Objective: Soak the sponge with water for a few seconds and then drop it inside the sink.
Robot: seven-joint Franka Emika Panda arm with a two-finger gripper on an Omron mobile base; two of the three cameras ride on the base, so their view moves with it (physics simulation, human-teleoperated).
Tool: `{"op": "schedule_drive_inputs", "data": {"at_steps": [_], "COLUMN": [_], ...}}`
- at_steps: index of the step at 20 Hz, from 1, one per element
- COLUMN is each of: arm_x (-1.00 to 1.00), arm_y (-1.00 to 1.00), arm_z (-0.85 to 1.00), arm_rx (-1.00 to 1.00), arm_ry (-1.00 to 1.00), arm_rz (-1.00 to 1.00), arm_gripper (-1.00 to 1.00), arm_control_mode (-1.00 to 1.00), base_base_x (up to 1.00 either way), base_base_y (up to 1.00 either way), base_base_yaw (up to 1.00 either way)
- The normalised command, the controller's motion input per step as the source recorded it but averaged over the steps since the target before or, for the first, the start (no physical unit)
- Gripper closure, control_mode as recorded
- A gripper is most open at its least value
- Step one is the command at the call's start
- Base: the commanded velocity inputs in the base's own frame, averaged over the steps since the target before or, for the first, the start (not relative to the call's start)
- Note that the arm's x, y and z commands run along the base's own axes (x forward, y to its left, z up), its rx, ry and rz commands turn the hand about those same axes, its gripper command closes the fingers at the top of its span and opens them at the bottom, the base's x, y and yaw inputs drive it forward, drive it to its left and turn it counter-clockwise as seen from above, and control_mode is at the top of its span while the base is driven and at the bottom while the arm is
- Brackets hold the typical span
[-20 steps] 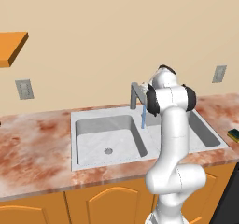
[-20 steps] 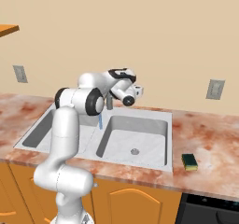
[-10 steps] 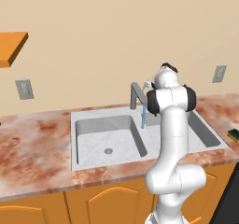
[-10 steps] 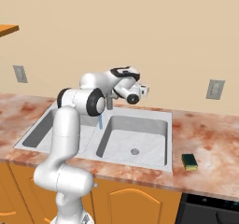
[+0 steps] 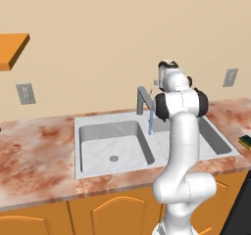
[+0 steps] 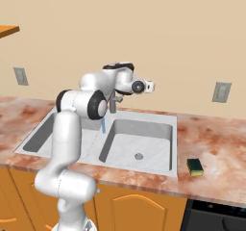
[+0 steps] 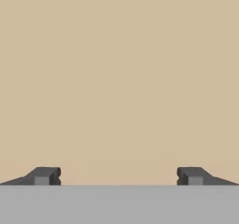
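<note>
The sponge, yellow with a dark green top, lies on the marble counter to the right of the sink; its edge shows at the far right of the left base view. A thin blue stream of water falls from the grey faucet near the divider between the two basins. My gripper hangs high above the right basin, pointing away from the sponge. In the hand view the gripper faces the bare beige wall, open and holding nothing.
Wall outlets sit left and right above the counter. An orange shelf juts out at upper left. A dark appliance stands below the counter at lower right. Marble counter flanks the sink.
My hand has swung up and to the right above the sink, away from the faucet. The sponge and the water stream are unchanged.
</note>
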Motion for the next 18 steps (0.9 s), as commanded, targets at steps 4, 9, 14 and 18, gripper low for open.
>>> {"op": "schedule_drive_inputs", "data": {"at_steps": [4,9,14,18], "arm_x": [-0.2,-0.32,-0.44,-0.47], "arm_y": [-0.15,-0.31,-0.33,-0.24], "arm_z": [0.65,0.75,0.54,0.27], "arm_rx": [0.0,0.04,0.08,0.07], "arm_ry": [0.27,0.13,0.18,0.27], "arm_rz": [0.0,0.0,0.0,0.0], "arm_gripper": [-1.0,-1.0,-1.0,-1.0], "arm_control_mode": [-1.0,-1.0,-1.0,-1.0], "base_base_x": [0.0,0.0,0.0,0.0], "base_base_y": [0.0,0.0,0.0,0.0], "base_base_yaw": [0.0,0.0,0.0,0.0]}}
